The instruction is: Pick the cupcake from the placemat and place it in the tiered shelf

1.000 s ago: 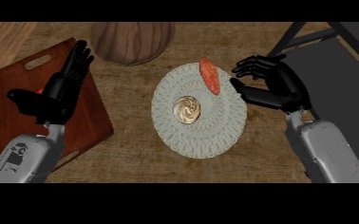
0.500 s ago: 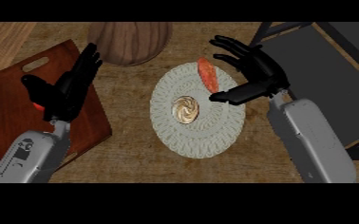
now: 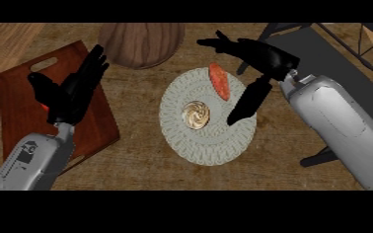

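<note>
I see cupcake (image 3: 195, 114) at frame centre, on round placemat (image 3: 209, 116). My right hand (image 3: 256, 59) sits up-right of it, fingers spread, grasping nothing — thumb points down beside cupcake. Left hand (image 3: 71, 91) rests open far left — right hand nearer.

A wooden counter (image 3: 138, 128) carries everything. On it lie a round woven placemat (image 3: 207, 143) at the middle, a reddish-brown cutting board (image 3: 22, 103) with a handle slot at the left, and a round wooden board (image 3: 140, 43) near the far edge. The dark tiered shelf (image 3: 320, 49) stands at the right.
</note>
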`<state>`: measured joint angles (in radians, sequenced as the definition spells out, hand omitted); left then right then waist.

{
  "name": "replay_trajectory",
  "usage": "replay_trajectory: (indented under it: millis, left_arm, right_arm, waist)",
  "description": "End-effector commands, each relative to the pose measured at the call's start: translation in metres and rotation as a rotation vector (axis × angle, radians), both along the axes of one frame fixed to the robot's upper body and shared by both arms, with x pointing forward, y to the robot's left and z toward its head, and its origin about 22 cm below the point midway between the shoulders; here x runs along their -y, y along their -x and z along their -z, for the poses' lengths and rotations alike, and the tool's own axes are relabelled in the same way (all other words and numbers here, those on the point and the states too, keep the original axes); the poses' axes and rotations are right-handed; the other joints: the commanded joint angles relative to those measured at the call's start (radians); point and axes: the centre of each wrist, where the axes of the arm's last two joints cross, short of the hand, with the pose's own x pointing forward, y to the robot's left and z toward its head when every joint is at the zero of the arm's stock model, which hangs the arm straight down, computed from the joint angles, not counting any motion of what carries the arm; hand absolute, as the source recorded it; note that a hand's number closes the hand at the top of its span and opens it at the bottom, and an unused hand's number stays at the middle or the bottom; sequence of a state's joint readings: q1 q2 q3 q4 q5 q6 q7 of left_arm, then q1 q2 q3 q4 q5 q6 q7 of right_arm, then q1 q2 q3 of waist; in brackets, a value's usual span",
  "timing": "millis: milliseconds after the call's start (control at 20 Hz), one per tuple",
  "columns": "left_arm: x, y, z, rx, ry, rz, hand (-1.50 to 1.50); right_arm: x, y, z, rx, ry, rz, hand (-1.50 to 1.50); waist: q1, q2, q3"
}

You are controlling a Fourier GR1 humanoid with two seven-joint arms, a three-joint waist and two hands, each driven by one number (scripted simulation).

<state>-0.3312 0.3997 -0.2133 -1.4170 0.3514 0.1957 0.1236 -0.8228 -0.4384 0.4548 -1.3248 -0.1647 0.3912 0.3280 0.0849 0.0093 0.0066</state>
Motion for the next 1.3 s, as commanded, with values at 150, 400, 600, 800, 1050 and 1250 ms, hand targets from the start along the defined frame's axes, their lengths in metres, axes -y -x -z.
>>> replay_trajectory:
  millis: [150, 400, 600, 800, 1050, 1250]
  left_arm:
    - [-0.002, -0.002, 0.001, -0.010, 0.009, -0.042, 0.00]
    - [-0.032, -0.004, -0.010, -0.006, 0.026, -0.069, 0.00]
    - [-0.022, 0.005, -0.008, -0.003, -0.002, -0.065, 0.00]
    - [-0.037, 0.010, -0.005, -0.016, 0.008, -0.077, 0.00]
    - [-0.029, 0.013, -0.018, -0.002, 0.005, -0.090, 0.00]
    - [-0.024, 0.011, 0.003, -0.002, 0.007, -0.084, 0.00]
  right_arm:
    - [-0.091, 0.027, -0.030, 0.240, 0.461, -0.215, -1.50]
    - [-0.136, 0.036, -0.011, 0.227, 0.500, -0.242, -1.50]
    - [-0.160, 0.035, -0.002, 0.224, 0.657, -0.243, -1.50]
    - [-0.164, 0.043, 0.010, 0.265, 0.736, -0.222, -1.50]
    - [-0.167, 0.044, 0.009, 0.270, 0.799, -0.227, -1.50]
    - [-0.150, 0.039, 0.032, 0.276, 0.817, -0.230, -1.50]
  waist:
    - [-0.041, -0.011, -0.009]
    - [-0.070, -0.008, -0.007]
    - [-0.067, -0.009, -0.007]
    - [-0.077, -0.010, -0.007]
    - [-0.079, -0.011, -0.007]
    - [-0.081, -0.009, -0.007]
